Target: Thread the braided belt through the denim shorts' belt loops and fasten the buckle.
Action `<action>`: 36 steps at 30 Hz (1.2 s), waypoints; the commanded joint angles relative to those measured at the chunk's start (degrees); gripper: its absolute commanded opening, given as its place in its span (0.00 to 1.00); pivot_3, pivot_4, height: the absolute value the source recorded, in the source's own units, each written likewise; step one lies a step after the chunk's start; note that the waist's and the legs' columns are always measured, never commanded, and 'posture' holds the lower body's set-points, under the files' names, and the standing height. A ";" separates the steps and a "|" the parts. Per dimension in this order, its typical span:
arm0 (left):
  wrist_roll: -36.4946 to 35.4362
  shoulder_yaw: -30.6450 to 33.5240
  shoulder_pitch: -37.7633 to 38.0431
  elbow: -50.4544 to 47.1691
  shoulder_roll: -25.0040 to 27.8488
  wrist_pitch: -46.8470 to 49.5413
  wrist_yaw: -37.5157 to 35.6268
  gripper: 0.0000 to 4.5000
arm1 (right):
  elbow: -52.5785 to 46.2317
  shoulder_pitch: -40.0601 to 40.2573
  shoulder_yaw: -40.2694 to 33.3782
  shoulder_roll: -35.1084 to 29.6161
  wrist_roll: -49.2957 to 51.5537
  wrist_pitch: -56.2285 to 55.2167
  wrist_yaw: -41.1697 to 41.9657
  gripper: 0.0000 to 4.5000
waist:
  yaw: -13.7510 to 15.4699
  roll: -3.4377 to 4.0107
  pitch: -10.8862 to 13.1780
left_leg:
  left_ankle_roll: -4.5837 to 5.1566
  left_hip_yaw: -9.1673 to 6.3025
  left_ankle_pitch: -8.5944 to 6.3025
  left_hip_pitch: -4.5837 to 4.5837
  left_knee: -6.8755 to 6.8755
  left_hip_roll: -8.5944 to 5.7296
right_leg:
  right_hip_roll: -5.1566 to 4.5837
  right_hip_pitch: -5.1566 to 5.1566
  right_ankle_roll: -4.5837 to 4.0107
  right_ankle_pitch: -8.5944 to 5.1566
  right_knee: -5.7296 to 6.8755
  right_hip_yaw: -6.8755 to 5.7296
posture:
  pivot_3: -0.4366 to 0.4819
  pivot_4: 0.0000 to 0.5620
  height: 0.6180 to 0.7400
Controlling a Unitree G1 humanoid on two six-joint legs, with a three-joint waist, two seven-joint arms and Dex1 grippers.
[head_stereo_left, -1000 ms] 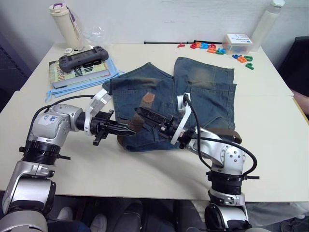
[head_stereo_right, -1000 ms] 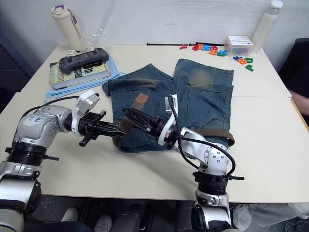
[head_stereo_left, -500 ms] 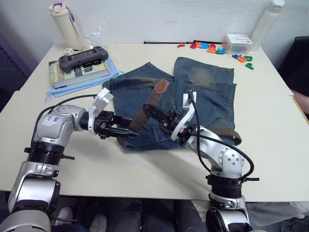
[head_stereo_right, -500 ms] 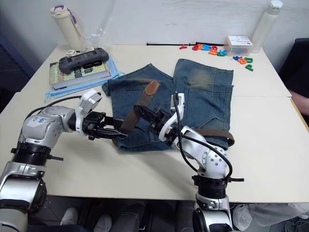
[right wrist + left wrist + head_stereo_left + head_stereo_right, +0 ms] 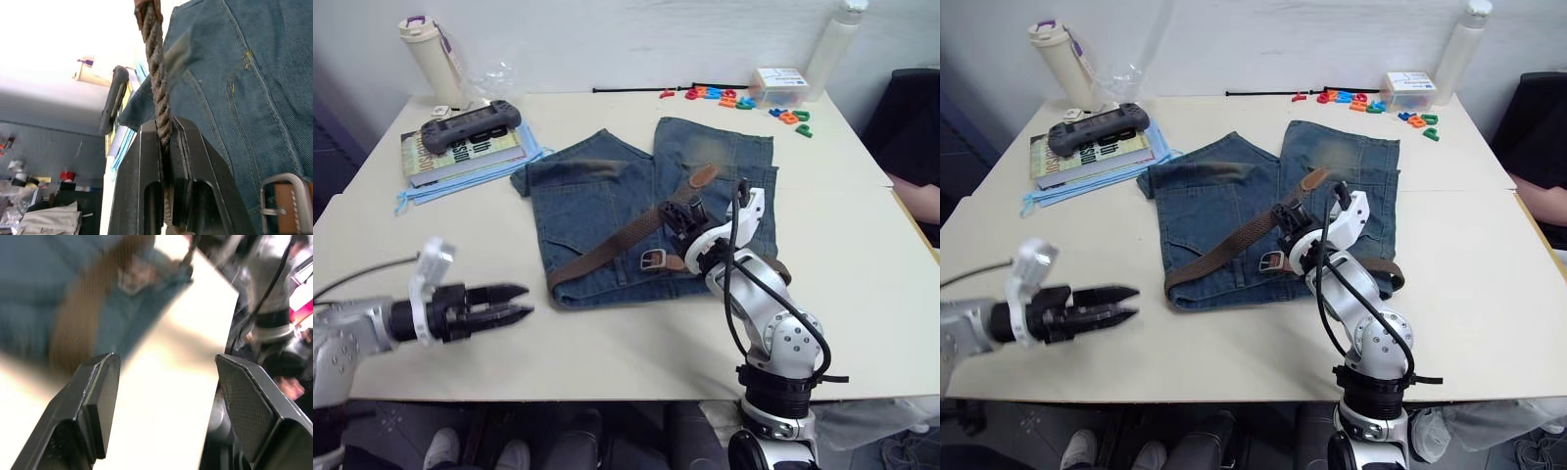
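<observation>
Braided belt (image 5: 607,247) pinched in the right gripper (image 5: 677,217) above denim shorts (image 5: 597,191).

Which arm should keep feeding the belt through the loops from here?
Right. The right gripper is shut on the braided belt over the denim shorts, near the buckle. The left gripper is open off the shorts.

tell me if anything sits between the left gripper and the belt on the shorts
Nothing visible does. The left gripper hangs open over bare table, and the braided belt lies across the denim shorts beyond it, pinched further along by the right gripper.
</observation>
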 commanded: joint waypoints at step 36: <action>-56.43 -13.42 -21.19 5.25 -50.04 -6.99 82.88 0.76 | -2.90 -1.01 4.48 7.68 13.84 -18.33 -10.88 0.00 | 1.97 0.04 -0.05 | 0.02 0.40 -0.46 -0.09 0.66 0.29 | 0.38 -0.11 -0.11 -0.09 0.31 0.30 | 0.48 0.27 0.31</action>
